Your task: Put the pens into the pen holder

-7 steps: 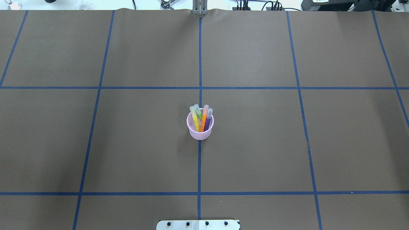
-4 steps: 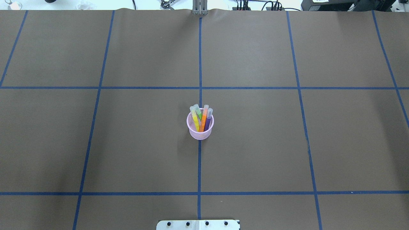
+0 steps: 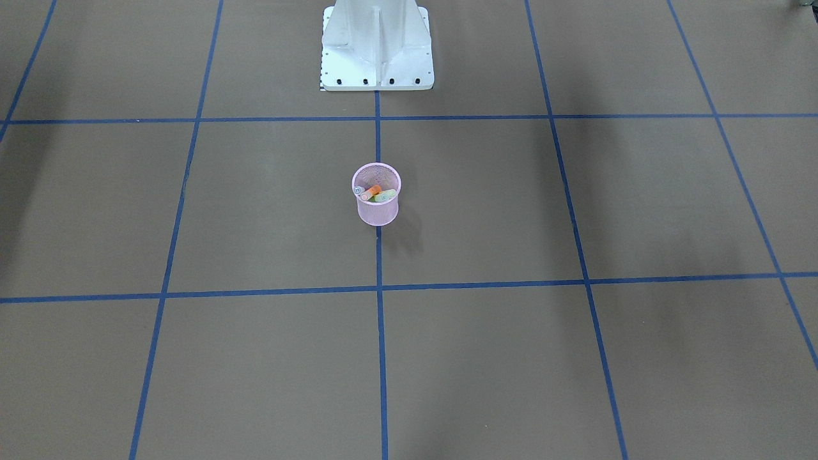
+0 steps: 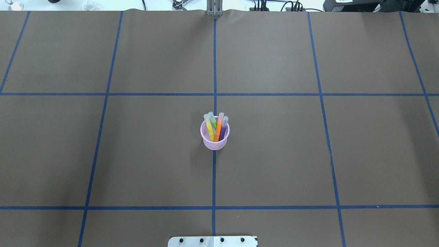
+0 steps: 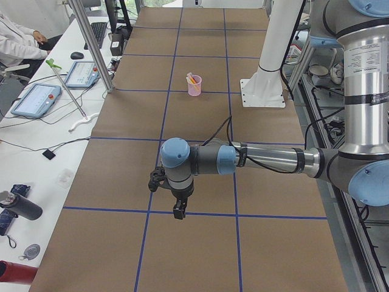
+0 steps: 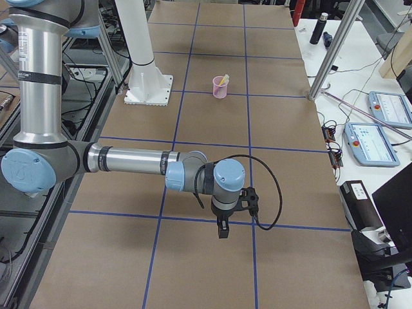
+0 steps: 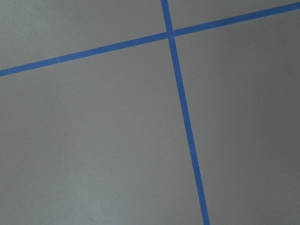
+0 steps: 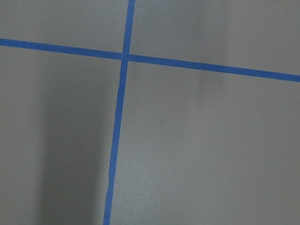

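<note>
The pink mesh pen holder point(image 4: 215, 144) stands upright at the table's middle on the blue centre line. A yellow pen point(image 4: 209, 128), a green pen point(image 4: 213, 119), an orange pen point(image 4: 219, 124) and a purple pen point(image 4: 223, 130) stand inside it, caps up. The holder also shows in the front view point(image 3: 377, 214). My left gripper point(image 5: 177, 213) shows only in the exterior left view, far from the holder, pointing down over the table; I cannot tell if it is open or shut. My right gripper point(image 6: 223, 233) shows only in the exterior right view, likewise far off and unreadable.
The robot's white base plate point(image 3: 377, 82) is behind the holder. Blue tape lines point(image 4: 214, 68) grid the brown table. Both wrist views show only table and tape. Tablets and bottles lie on side benches point(image 5: 36, 100) off the table.
</note>
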Available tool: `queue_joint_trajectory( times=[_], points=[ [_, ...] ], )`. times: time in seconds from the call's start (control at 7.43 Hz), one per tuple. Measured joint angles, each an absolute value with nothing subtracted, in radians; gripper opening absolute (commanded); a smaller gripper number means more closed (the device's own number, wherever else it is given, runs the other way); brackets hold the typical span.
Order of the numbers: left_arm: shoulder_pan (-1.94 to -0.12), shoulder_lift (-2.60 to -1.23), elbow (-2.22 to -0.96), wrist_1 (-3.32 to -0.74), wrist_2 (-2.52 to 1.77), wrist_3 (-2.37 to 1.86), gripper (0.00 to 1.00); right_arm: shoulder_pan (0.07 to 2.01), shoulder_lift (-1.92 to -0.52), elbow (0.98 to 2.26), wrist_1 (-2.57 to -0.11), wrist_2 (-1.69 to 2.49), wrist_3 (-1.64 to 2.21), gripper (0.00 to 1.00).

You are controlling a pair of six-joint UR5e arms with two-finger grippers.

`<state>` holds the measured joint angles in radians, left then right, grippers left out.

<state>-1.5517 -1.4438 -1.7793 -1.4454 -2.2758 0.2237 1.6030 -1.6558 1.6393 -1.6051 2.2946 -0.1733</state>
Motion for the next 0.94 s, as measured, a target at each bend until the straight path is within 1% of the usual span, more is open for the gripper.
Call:
queue_joint_trajectory(
  times=[0.94],
  points=[
    [-1.55, -1.429, -1.773, -1.447, -2.279, 0.22, 1.0, 1.603, -1.672, 1.656, -1.606, 2.293, -0.169, 1.0]
  ],
)
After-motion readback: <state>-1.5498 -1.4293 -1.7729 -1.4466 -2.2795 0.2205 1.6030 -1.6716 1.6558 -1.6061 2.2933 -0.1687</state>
